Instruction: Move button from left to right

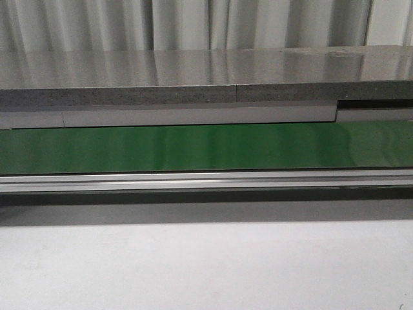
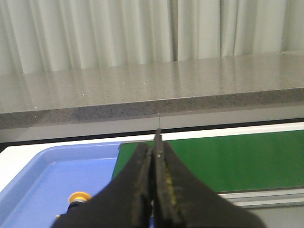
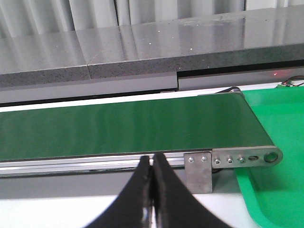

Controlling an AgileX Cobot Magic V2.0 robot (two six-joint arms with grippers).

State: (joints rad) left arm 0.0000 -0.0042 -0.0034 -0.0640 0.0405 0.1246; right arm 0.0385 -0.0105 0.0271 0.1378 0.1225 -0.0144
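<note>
Button point(image 2: 79, 196) sits in blue tray point(image 2: 42, 180). Left gripper point(image 2: 155, 156) and right gripper point(image 3: 152, 164): fingers pressed together, holding nothing.

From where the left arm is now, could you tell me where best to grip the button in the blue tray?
Probably from above, jaws either side of the black body under the round orange cap of the button, which faces up. It sits in the blue tray; it shows to the left of the shut left gripper.
</note>
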